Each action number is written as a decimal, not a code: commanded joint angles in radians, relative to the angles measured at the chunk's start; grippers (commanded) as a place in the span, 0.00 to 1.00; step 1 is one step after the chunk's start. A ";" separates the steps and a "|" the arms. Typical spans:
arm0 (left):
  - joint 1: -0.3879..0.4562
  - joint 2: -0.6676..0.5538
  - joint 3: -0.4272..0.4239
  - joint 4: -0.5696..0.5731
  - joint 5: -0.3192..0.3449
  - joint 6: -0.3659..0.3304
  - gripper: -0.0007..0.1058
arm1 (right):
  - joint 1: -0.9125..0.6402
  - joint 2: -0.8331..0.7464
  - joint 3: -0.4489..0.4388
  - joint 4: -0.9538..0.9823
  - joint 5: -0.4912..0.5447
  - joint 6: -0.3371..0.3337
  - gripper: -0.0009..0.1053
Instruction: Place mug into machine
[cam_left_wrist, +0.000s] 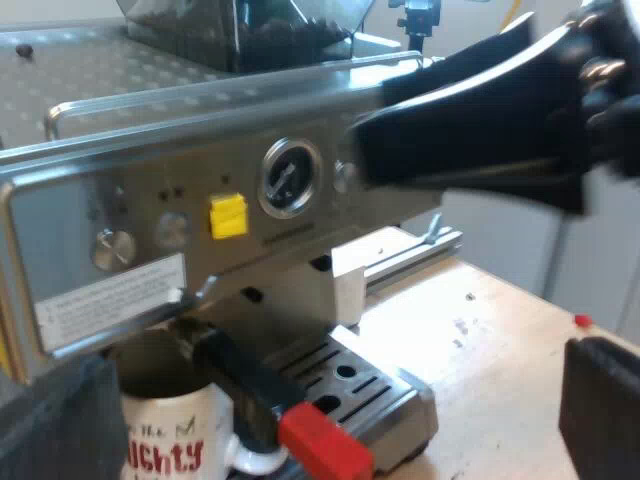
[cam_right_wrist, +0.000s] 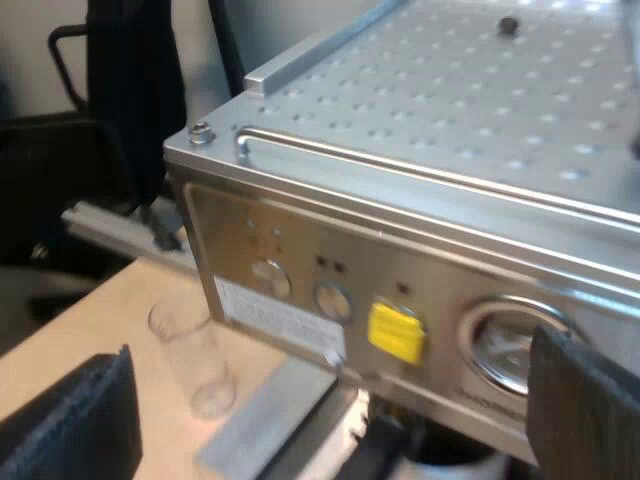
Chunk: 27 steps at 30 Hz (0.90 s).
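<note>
The brushed-steel espresso machine (cam_left_wrist: 150, 190) stands on a light wooden worktop (cam_left_wrist: 500, 340), with a dark bean hopper (cam_left_wrist: 240, 30) on its dimpled top. On its front panel, a square yellow button (cam_left_wrist: 228, 215) sits beside a round glass-faced pressure gauge (cam_left_wrist: 290, 178).

The white mug with red lettering (cam_left_wrist: 170, 445) stands upright under the machine's front panel, just beside the dark handle with a red end (cam_left_wrist: 320, 440), which juts out from the machine's front over the slotted metal drip tray (cam_left_wrist: 360, 385). Whether the mug's base rests on the tray cannot be told.

The left end effector (cam_left_wrist: 330, 420) hangs before the machine's front at mug height. Its black fingers are wide apart and grip nothing, and one finger is close to the mug.

The right end effector (cam_right_wrist: 330, 420) is up at the machine's front panel near the gauge, its fingers also spread and empty.

A clear measuring glass (cam_right_wrist: 190, 365) stands on the worktop by the machine's side, apart from both arms.
</note>
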 joint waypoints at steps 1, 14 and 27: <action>0.008 0.093 -0.064 -0.022 -0.062 -0.031 0.84 | -0.074 -0.090 -0.010 0.145 -0.086 0.008 0.76; 0.322 0.374 -0.267 -0.016 0.007 -0.036 0.84 | -0.656 -0.359 -0.010 0.521 -0.309 -0.033 0.76; 0.462 0.344 -0.267 0.180 0.026 0.102 0.84 | -1.200 -0.472 -0.004 0.664 -0.573 -0.166 0.75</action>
